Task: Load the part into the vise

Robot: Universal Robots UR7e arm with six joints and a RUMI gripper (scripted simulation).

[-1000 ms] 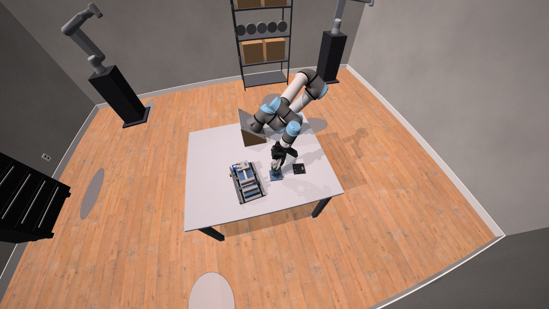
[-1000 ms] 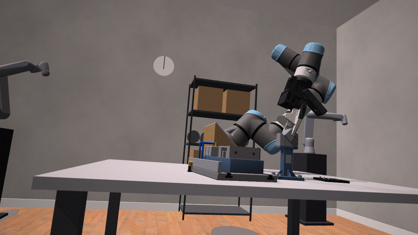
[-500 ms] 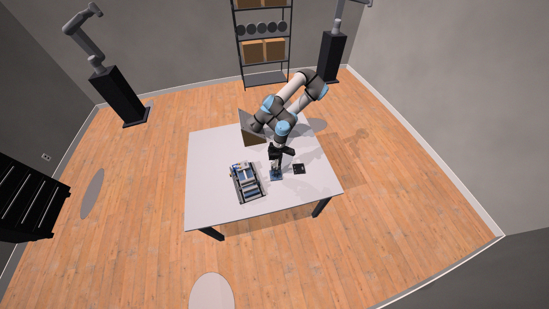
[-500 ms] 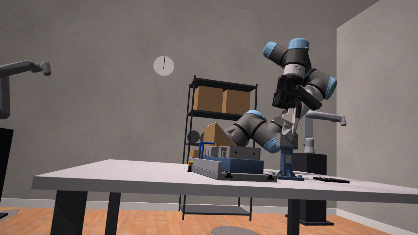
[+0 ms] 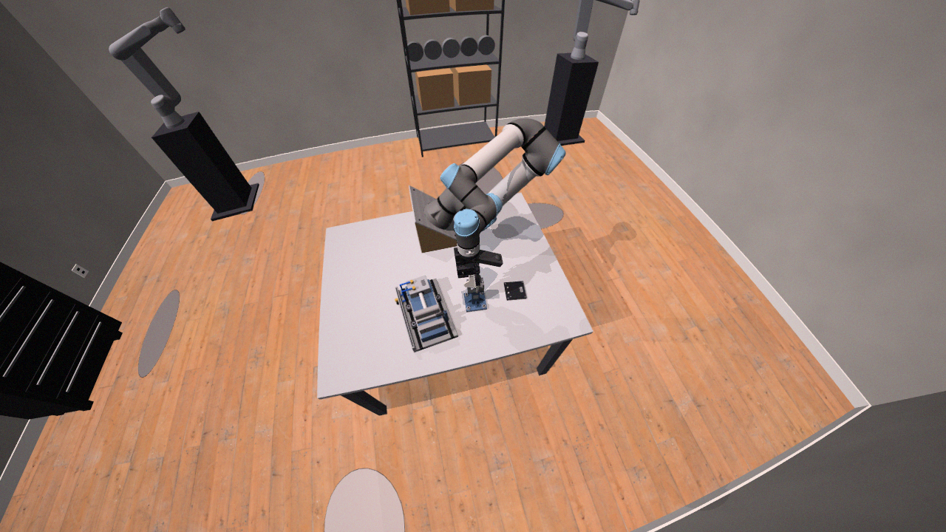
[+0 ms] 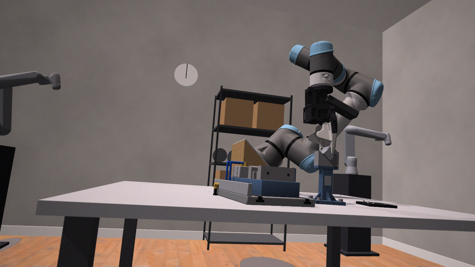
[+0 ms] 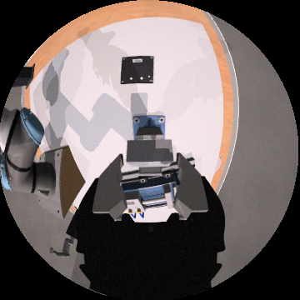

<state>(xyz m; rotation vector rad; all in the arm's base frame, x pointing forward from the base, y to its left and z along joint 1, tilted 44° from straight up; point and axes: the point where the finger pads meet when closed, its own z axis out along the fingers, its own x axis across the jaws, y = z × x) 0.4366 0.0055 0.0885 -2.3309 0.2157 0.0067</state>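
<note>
The grey part (image 6: 326, 150) (image 7: 146, 153) seems to lie tilted in the grey V-block (image 6: 320, 162) on its blue stand (image 6: 323, 181) (image 7: 157, 123) (image 5: 473, 303); its slot cannot be made out. My gripper (image 5: 474, 289) (image 6: 327, 148) (image 7: 149, 154) points down at the V-block and is about half open. In the wrist view its jaws stand at both sides of the grey block, with narrow gaps. The vise (image 5: 434, 329) (image 6: 275, 187) stands left of the stand. Its near grey jaw (image 6: 277, 173) hides much of the space behind. The infeed plate (image 5: 514, 290) (image 6: 376, 204) (image 7: 137, 70) bears no part.
Blue air hoses (image 6: 229, 170) (image 5: 406, 285) rise at the vise's back end. A long grey rail (image 6: 232, 187) runs along the vise's side. The wedge-shaped arm mount (image 5: 433, 236) (image 7: 68, 179) stands at the table's back.
</note>
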